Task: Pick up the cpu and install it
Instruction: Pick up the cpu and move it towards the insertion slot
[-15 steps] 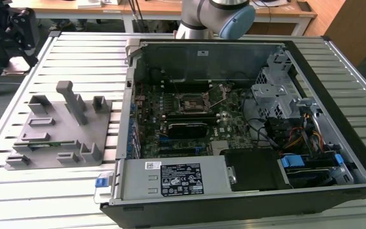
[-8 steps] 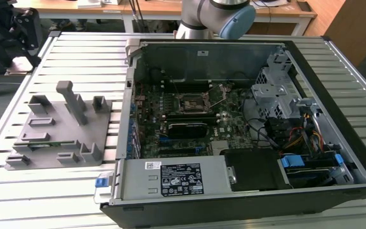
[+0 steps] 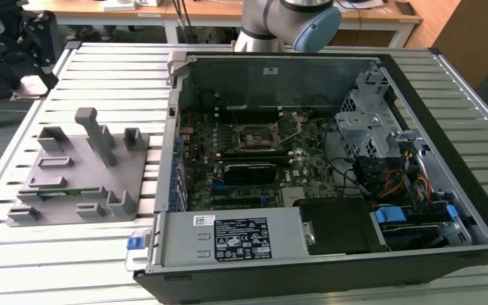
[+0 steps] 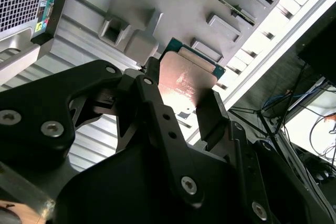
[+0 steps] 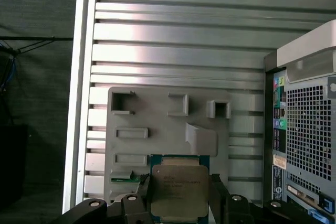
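Second wrist view gives me the clearest read: the hand [image 4: 181, 98] is closed on the cpu [image 4: 186, 80], its two black fingers [image 4: 212, 116] pressing on opposite edges of the chip with only the chip's width between them. The metal top faces the camera and catches a pinkish glare, and a thin green rim shows along the far edge. From the first wrist view I see the same grip, the hand [image 5: 179, 199] clamping the cpu [image 5: 178, 188] by its sides, flat and square to the camera. The chip is lifted clear of the slatted aluminium worktop [image 5: 178, 45], and behind it lies the grey fixture plate [image 5: 157, 114] with its raised blocks and shallow pockets. Just beside the plate I can see the perforated end panel of the computer case [image 5: 304, 129]. On the exterior view the fixture plate [image 3: 83, 165] sits toward the worktop's [image 3: 108, 70] edge at the exterior view's left, close against the open computer case [image 3: 261, 79], which takes up the middle and the exterior view's right. Inside it I make out the motherboard's square black socket [image 3: 257, 136], with a black rectangular module [image 3: 248, 171] just beside it. The arm [image 3: 286, 22] rises at the worktop's far edge, behind the case.
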`<action>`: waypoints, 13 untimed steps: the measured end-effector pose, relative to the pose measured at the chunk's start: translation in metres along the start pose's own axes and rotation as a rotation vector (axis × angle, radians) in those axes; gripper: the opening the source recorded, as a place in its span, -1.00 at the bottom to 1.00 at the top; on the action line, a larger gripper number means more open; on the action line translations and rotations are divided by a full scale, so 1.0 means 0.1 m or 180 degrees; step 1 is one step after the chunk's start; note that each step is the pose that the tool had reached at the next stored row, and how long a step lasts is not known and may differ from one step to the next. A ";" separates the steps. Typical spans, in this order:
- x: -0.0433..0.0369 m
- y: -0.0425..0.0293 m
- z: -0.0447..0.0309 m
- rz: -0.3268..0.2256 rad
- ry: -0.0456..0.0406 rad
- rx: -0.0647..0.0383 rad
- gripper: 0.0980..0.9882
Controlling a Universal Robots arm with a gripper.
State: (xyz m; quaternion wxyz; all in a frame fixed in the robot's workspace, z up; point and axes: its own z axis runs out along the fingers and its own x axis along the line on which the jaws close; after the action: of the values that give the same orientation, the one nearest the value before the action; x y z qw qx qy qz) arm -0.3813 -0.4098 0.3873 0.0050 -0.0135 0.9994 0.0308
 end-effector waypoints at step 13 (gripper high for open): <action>-0.105 -0.003 0.001 -0.0001 0.0000 0.0000 -0.04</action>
State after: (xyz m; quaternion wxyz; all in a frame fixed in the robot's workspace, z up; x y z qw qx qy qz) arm -0.3708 -0.4098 0.3872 0.0050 -0.0136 0.9994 0.0308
